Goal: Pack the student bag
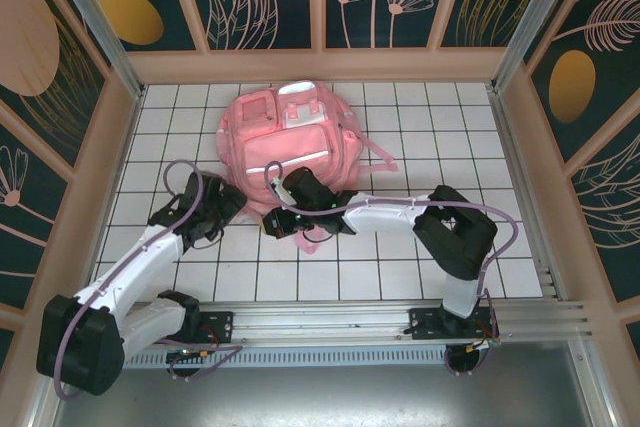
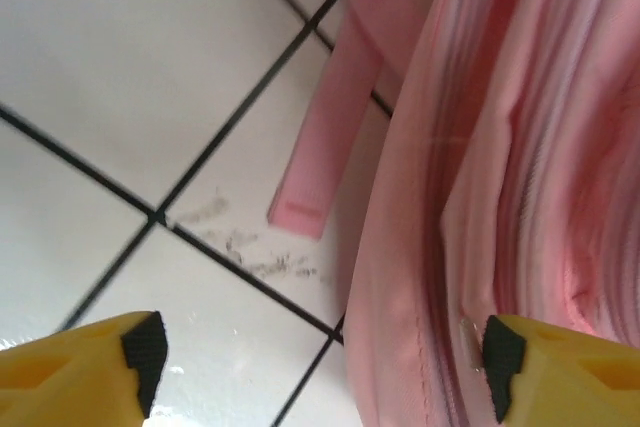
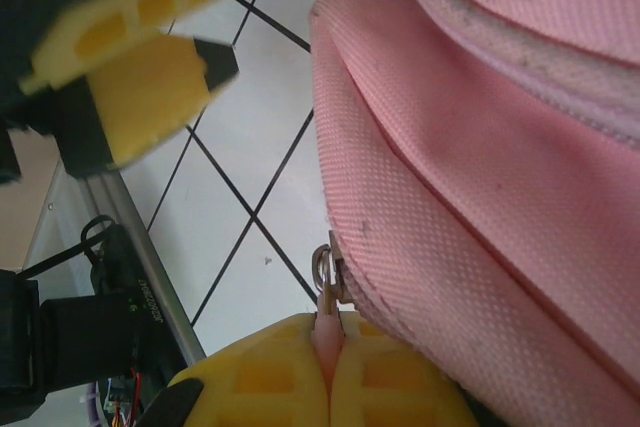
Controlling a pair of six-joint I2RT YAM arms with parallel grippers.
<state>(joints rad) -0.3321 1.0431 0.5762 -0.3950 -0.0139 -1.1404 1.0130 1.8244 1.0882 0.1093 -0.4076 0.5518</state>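
Student bag (image 1: 285,132) edge — right hand (image 3: 328,345) pinching zipper pull (image 3: 324,287), left hand (image 2: 322,352) spread

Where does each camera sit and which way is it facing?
Top external: above and behind the bases, looking down on the tiled table, the student bag and both arms.
Left wrist: on the left arm, looking past its open jaws at tile, a strap end and the bag's side.
Right wrist: on the right arm, facing left across the table past its jaws, shut on a zipper pull; the left arm's yellow fingers show top left.
Shared: both wrist views show the bag's fabric and the tiles.
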